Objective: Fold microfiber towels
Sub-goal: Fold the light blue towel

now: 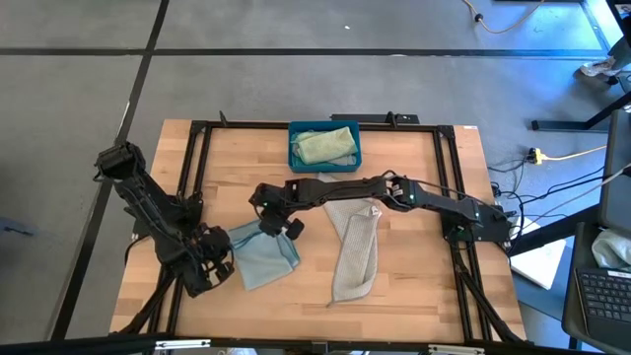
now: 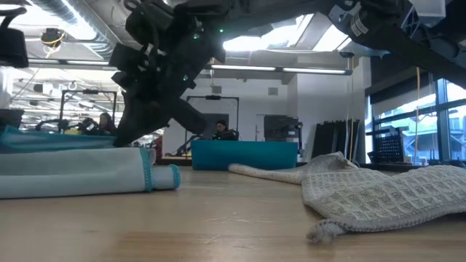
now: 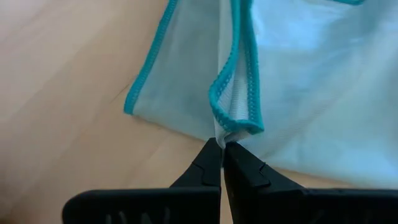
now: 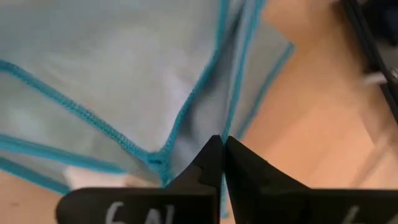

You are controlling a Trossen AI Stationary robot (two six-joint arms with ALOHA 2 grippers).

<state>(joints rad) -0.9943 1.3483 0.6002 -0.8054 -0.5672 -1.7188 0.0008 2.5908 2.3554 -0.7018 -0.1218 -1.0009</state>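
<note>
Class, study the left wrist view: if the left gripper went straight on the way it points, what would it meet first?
Probably more of the pale blue towel, whose teal-trimmed edge the left gripper already pinches.

— What kind of place is this?

— It looks like a robotics lab in a large open hall. A wooden table (image 1: pixel 315 286) stands on a grey floor (image 1: pixel 79 89) marked with dark lines.

— What else shows it?

— Cables (image 1: pixel 552 158) lie on the right, near a laptop (image 1: pixel 601 286). Far behind, people sit at benches under ceiling lights (image 2: pixel 277 69) and ducts.
</note>
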